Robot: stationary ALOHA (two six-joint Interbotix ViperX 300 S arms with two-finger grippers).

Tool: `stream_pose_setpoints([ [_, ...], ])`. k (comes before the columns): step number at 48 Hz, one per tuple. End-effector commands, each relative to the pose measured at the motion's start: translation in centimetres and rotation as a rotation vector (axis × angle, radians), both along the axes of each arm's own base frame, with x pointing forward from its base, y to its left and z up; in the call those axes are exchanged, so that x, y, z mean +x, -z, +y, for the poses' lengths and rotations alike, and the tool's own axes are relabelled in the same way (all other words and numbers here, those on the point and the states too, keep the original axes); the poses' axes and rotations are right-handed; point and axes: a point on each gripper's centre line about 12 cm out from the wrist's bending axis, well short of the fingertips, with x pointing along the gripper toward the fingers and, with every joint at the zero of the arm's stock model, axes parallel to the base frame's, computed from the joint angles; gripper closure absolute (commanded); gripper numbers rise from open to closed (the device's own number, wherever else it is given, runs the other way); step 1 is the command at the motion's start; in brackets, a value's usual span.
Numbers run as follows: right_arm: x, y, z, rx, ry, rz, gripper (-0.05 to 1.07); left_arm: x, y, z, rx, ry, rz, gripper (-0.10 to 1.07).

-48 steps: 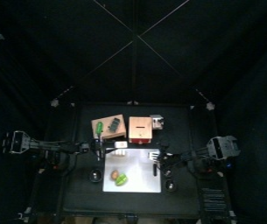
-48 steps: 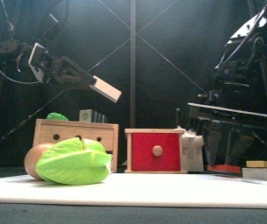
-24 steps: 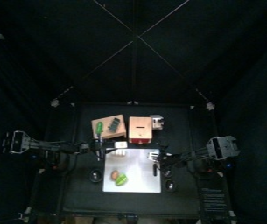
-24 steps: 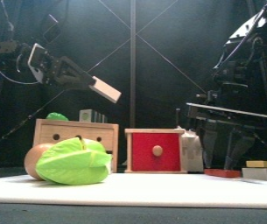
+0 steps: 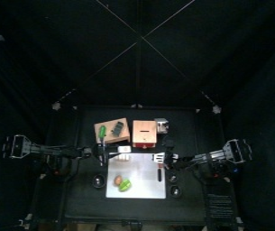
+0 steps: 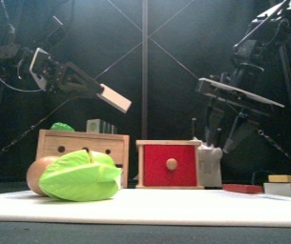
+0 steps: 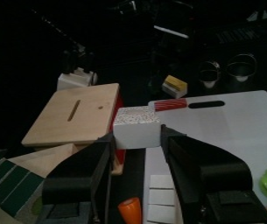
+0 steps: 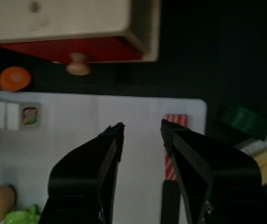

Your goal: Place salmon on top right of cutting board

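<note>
The salmon (image 6: 243, 188) is a tiny red-orange striped piece lying flat on the white cutting board (image 6: 148, 208) at its right side. It also shows in the right wrist view (image 8: 180, 121), near the board's edge (image 8: 77, 166), and in the left wrist view (image 7: 171, 105) beside the board's handle slot. My right gripper (image 6: 208, 131) hangs above and left of the salmon, open and empty, jaws apart in the right wrist view (image 8: 142, 131). My left gripper (image 6: 94, 88) is raised at the left, shut on a pale rectangular block (image 6: 115, 97).
On the board's left lie a green leafy item (image 6: 81, 176) and a tan oval (image 6: 35, 177). Behind the board stand a wooden box (image 6: 81, 145), a red-fronted box (image 6: 170, 164) and a grey carton (image 6: 209, 165). Small blocks (image 6: 282, 184) lie at the far right.
My right gripper has risen from low over the board's right side, leaving the salmon lying there. My left arm and its block have not moved.
</note>
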Motion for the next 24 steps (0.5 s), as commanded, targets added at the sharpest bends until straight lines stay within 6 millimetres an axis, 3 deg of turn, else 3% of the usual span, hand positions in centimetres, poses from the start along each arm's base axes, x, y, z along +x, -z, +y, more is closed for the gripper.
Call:
stream_pose_setpoints([
  [1,1.4,-2.6,0.3,-0.062,-0.115,-0.076,0.25,0.2,-0.5,0.0,0.004,0.002,-0.02,0.39],
  [15,3.9,-6.1,1.7,-0.345,-0.455,-0.094,0.25,0.6,-0.8,-0.3,0.005,0.013,-0.026,0.39],
  [24,4.5,-7.3,2.3,-0.413,-0.52,-0.092,0.25,1.4,-0.8,-0.6,0.005,0.028,-0.021,0.39],
])
